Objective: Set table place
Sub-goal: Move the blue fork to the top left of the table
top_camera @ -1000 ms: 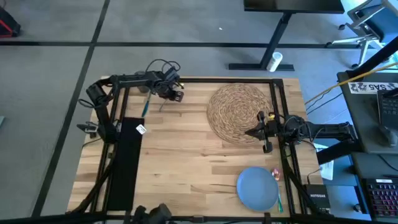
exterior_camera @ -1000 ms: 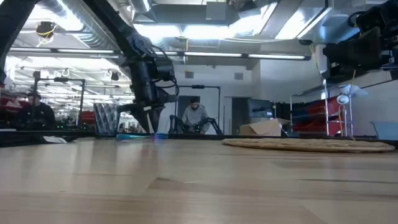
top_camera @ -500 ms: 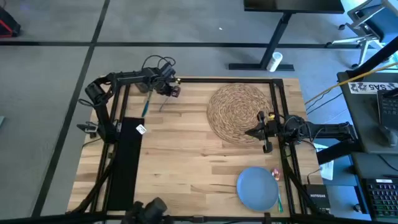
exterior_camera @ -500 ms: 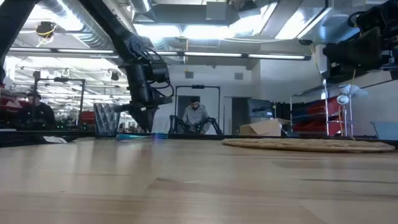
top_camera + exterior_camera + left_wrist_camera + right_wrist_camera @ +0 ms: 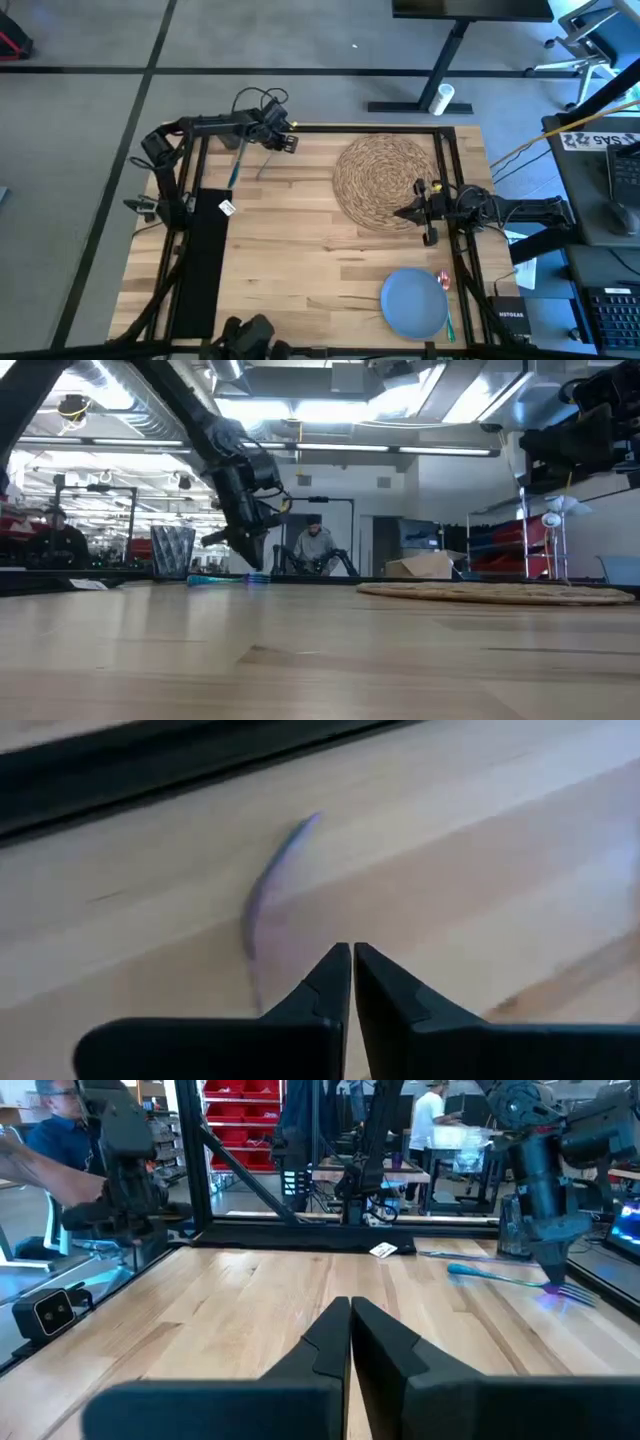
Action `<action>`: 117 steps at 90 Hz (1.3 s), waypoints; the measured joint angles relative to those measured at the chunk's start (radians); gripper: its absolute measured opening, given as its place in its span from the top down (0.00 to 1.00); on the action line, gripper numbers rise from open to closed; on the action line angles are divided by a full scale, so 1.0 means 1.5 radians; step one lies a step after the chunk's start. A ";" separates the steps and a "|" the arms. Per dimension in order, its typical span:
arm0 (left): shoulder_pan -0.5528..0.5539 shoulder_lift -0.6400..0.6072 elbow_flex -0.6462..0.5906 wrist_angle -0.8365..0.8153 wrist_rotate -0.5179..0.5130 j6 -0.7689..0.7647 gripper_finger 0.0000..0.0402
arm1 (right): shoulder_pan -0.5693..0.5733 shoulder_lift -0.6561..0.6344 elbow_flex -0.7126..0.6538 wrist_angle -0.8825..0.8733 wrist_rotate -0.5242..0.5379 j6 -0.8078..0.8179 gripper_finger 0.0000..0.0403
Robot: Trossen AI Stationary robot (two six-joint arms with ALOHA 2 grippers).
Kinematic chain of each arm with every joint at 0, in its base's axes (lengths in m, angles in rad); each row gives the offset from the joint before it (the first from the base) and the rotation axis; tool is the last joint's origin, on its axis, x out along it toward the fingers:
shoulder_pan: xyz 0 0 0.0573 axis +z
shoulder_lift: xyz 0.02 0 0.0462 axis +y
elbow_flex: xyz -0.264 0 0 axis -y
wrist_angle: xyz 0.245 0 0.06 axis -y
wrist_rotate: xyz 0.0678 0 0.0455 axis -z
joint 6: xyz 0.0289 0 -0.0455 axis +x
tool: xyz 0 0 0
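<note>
Swinging rightward since before, left gripper (image 5: 289, 143) (fingers clenched, empty) hovers upper left near the teal fork (image 5: 233, 168), needing reopening to grasp.

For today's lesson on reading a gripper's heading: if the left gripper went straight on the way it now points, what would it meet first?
Probably the teal fork, which lies on the table just ahead of the shut left gripper; depth is hard to judge.

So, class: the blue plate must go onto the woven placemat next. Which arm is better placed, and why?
The right. Its end effector rests at the placemat's edge, with the blue plate on its side. The left end effector is at the far corner near the teal fork.
</note>
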 joint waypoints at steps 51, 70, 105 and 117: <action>0.039 0.009 0.000 0.003 -0.015 -0.007 1.00 | 0.000 0.000 0.000 0.000 0.000 0.000 1.00; 0.053 0.009 0.000 -0.002 -0.030 -0.005 1.00 | 0.000 0.000 0.000 0.000 0.000 0.000 1.00; 0.064 0.009 0.000 -0.039 -0.064 0.008 1.00 | 0.000 0.000 0.000 0.000 0.000 0.000 1.00; 0.055 0.005 0.000 -0.055 -0.036 0.011 1.00 | 0.000 0.000 0.000 0.000 0.000 0.000 1.00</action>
